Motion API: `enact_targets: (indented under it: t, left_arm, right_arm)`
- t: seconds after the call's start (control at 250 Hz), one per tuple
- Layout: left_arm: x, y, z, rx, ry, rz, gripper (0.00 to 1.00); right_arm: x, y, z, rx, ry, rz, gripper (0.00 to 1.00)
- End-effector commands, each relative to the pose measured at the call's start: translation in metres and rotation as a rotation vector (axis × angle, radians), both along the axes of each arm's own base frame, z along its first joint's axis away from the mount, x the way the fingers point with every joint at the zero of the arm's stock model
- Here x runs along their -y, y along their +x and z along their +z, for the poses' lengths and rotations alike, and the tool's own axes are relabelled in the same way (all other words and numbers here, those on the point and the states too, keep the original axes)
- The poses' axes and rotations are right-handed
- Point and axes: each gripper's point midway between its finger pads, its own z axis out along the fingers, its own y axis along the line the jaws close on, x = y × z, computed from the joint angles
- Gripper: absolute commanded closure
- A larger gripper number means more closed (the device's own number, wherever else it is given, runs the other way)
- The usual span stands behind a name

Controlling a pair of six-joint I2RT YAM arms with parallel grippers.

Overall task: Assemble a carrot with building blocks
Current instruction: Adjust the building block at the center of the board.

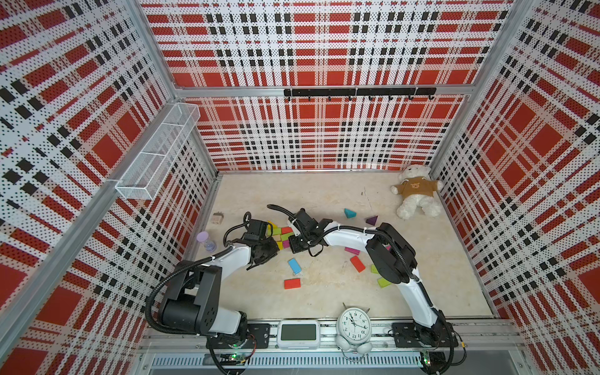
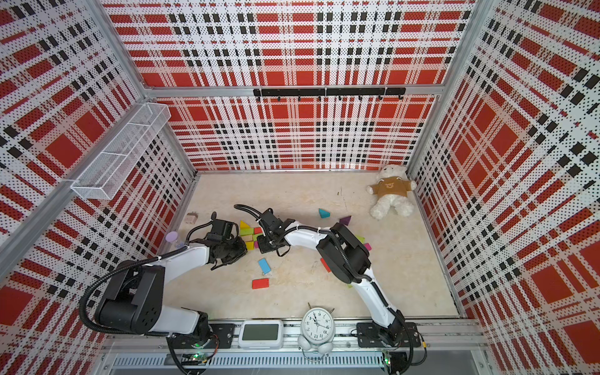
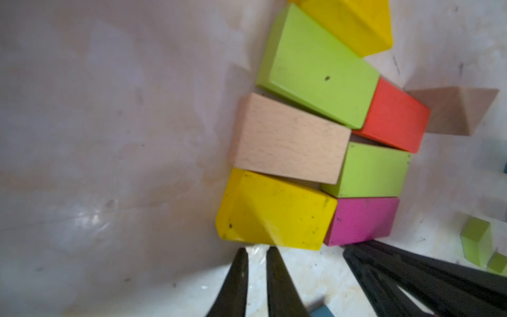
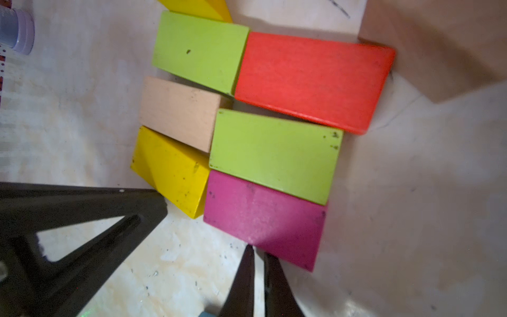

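Observation:
A cluster of building blocks lies flat between my two grippers: a yellow block point(image 3: 274, 216), tan block point(image 3: 288, 140), two lime green blocks point(image 3: 315, 71) point(image 3: 373, 173), a red block point(image 3: 395, 118) and a magenta block point(image 3: 362, 219), with a yellow triangle point(image 3: 351, 22) at the far end. My left gripper point(image 3: 256, 251) is shut and empty, its tips at the yellow block's edge. My right gripper point(image 4: 258, 251) is shut and empty too, its tips against the magenta block point(image 4: 263, 214). In both top views the arms hide only part of the cluster point(image 1: 282, 235).
Loose on the floor are a blue block point(image 1: 294, 265), red blocks point(image 1: 292, 283) point(image 1: 357, 263), a teal triangle point(image 1: 349, 213) and a purple triangle point(image 1: 372, 220). A teddy bear point(image 1: 417, 193) sits back right. An hourglass toy point(image 1: 206, 242) and a plug cube point(image 1: 217, 218) are at the left wall, and clocks point(image 1: 354, 324) at the front.

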Motion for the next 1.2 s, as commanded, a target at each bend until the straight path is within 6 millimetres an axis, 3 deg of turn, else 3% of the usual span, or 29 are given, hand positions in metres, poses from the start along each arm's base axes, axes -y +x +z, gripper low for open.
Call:
enact_targets:
  t: [0.0,0.192,0.312,0.452,0.736,1.197]
  left_arm:
    - [0.006,0.005,0.024,0.062,-0.040,0.017,0.82]
    - [-0.010,-0.001,0.057,0.111,0.002,0.045,0.79]
    - [-0.031,-0.001,0.061,0.117,0.019,0.086,0.79]
    - [-0.050,0.005,0.052,0.098,0.014,0.117,0.78]
    - [-0.053,0.024,0.024,0.067,-0.014,0.116,0.80]
    - [-0.039,0.026,0.010,0.039,0.004,0.069,0.80]
  right_arm:
    - [0.002,0.002,0.031,0.039,0.049,-0.016,0.88]
    - [0.016,0.006,0.053,0.025,0.103,-0.047,0.88]
    - [0.029,0.020,0.054,0.048,0.098,-0.080,0.87]
    - [0.035,0.034,0.040,0.046,0.074,-0.090,0.88]
    - [0.025,0.049,0.019,0.039,0.049,-0.085,0.88]
    - [0.012,0.038,0.003,-0.007,0.053,-0.066,0.88]
